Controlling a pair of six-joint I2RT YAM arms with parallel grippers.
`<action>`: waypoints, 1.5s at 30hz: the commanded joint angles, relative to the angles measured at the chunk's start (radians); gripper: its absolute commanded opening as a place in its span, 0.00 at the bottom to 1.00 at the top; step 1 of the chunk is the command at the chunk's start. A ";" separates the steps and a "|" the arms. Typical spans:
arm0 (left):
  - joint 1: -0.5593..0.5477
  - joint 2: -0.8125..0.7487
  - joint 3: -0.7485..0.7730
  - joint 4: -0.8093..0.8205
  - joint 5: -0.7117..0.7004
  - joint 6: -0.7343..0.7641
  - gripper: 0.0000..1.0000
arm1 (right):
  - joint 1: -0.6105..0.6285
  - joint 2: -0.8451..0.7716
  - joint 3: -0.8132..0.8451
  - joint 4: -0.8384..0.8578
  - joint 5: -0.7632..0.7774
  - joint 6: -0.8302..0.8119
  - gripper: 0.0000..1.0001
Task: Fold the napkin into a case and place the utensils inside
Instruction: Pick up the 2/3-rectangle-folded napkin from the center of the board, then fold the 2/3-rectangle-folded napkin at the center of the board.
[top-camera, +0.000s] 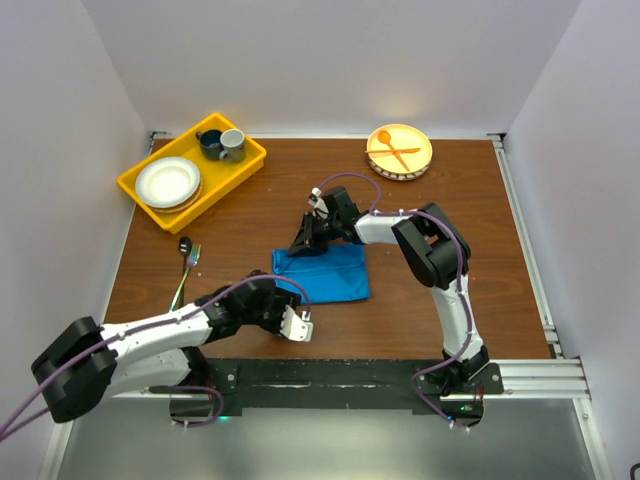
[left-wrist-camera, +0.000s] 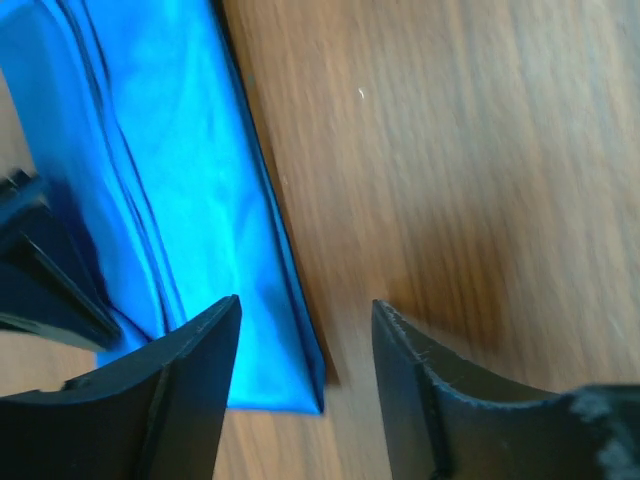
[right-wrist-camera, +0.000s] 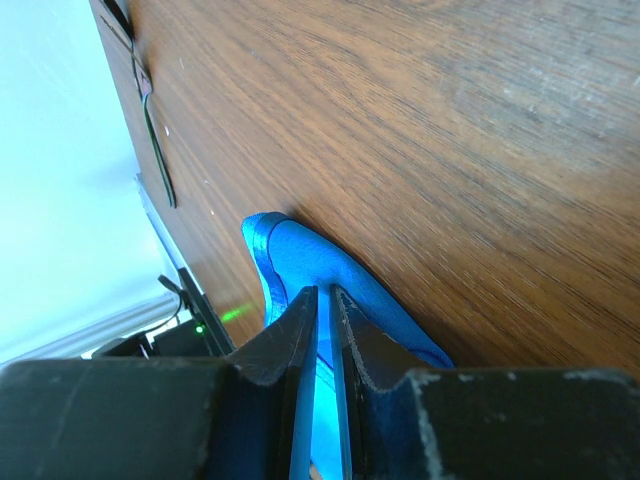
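Much of napkin (right-wrist-camera: 300, 252) hidden behind pinching right fingers (right-wrist-camera: 275, 352) | left fingers (left-wrist-camera: 190, 380) apart

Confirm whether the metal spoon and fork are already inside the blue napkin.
No: the metal spoon and fork lie on the table left of the napkin, apart from it.

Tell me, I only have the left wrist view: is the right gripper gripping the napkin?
Observer: Yes, the right gripper is shut on the napkin, at its far edge.
Operator: Where are the utensils?
Observer: The utensils lie side by side on the table, left of the napkin and outside it.
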 joint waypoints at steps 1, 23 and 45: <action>-0.105 0.076 -0.026 0.219 -0.178 -0.032 0.57 | -0.003 0.092 -0.036 -0.146 0.209 -0.083 0.17; -0.007 0.243 0.218 0.105 -0.081 -0.172 0.00 | -0.004 0.091 -0.066 -0.137 0.206 -0.086 0.17; 0.290 0.460 0.489 -0.069 0.246 -0.258 0.36 | -0.003 0.082 -0.081 -0.135 0.202 -0.089 0.18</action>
